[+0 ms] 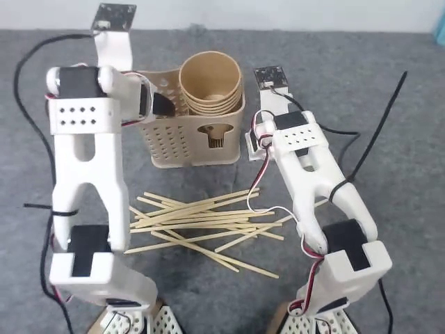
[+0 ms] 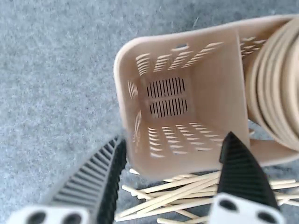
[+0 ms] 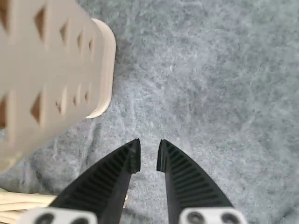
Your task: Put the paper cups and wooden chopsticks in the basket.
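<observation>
Straight under the wide-spread, empty left jaws sits the free half of the basket (image 2: 140, 46), with the paper cups (image 2: 275, 84) stacked in the half beside it. Cups look done, so next I'd drop to pinch the chopsticks (image 1: 201, 223) piled on the worktop (image 3: 224, 70) nearby. Right jaws, barely parted and empty, hang beside the basket.
</observation>
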`<state>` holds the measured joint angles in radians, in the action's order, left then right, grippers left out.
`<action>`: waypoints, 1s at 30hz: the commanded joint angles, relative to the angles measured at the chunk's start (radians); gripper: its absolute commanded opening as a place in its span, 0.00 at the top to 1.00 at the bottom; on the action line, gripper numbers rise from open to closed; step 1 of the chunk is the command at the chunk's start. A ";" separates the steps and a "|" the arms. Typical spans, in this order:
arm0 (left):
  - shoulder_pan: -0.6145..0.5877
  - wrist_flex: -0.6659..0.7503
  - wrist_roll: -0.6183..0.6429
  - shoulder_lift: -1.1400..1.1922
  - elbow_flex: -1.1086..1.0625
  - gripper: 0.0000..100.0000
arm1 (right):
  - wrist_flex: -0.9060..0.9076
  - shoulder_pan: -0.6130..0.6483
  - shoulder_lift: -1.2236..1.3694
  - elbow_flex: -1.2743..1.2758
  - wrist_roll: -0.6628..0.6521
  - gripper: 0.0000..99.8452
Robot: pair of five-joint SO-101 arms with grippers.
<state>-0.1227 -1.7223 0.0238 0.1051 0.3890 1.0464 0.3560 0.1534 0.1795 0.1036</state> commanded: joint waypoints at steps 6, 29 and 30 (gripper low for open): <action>-0.015 0.094 0.005 0.110 -0.041 0.69 | -0.002 -0.015 -0.042 -0.040 0.014 0.92; -0.092 -0.035 0.095 -0.184 0.202 0.69 | 0.033 -0.001 -0.064 -0.043 0.012 0.92; -0.095 -0.035 0.095 -0.235 0.156 0.69 | 0.047 -0.001 -0.081 -0.043 0.012 0.92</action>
<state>-0.2117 -1.7223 0.1036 0.0361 0.6314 1.0602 0.3575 0.1534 0.1795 0.1036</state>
